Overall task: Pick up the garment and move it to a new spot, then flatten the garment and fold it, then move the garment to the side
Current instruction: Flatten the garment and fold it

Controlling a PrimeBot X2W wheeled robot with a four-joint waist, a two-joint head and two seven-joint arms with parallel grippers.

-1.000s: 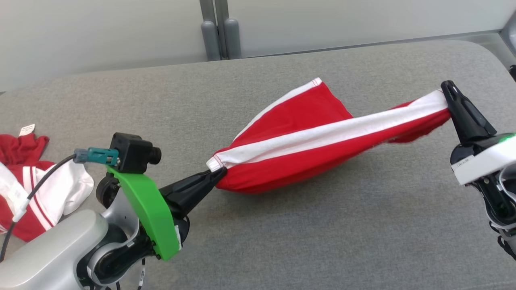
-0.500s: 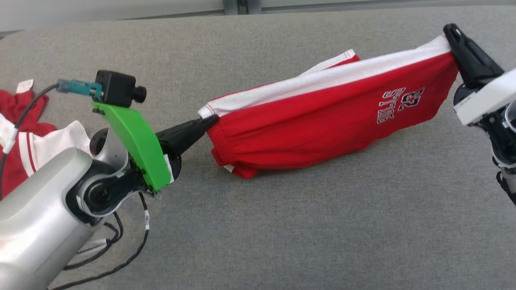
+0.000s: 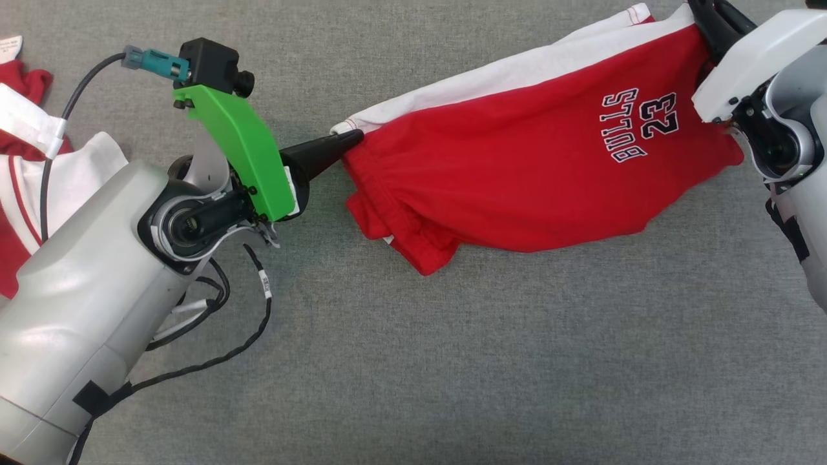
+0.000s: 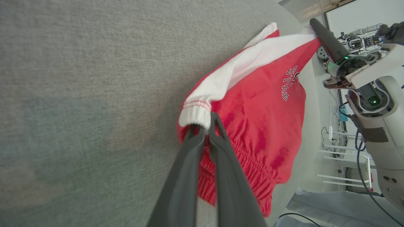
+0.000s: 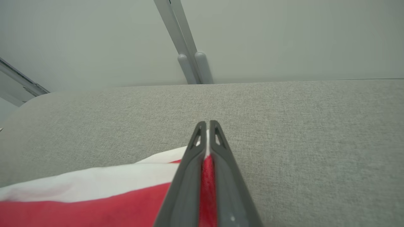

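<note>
Two grippers hold the garment stretched between them above the grey surface. The left gripper is closed on the white elastic corner. The right gripper pinches the other end near the top right edge of the head view. One second ago the garment was hanging folded, with the white band across it. Now it hangs open as a wide sheet, and the red face with the print "BULLS 23" is turned to the head camera. The whole head picture has also shifted, because the camera looks more steeply down. In the left wrist view the left gripper bites the gathered waistband of the garment, and the right gripper grips the far corner. In the right wrist view the right gripper has red and white cloth squeezed between its fingers. Whether the lower hem touches the surface I cannot tell. More red and white clothes lie at the far left, partly behind the left arm. A green bracket on that arm carries a small black camera, and thin cables hang below it. The surface is a rough woven fabric, while the garment is soft knit, wrinkled at the waistband.
</note>
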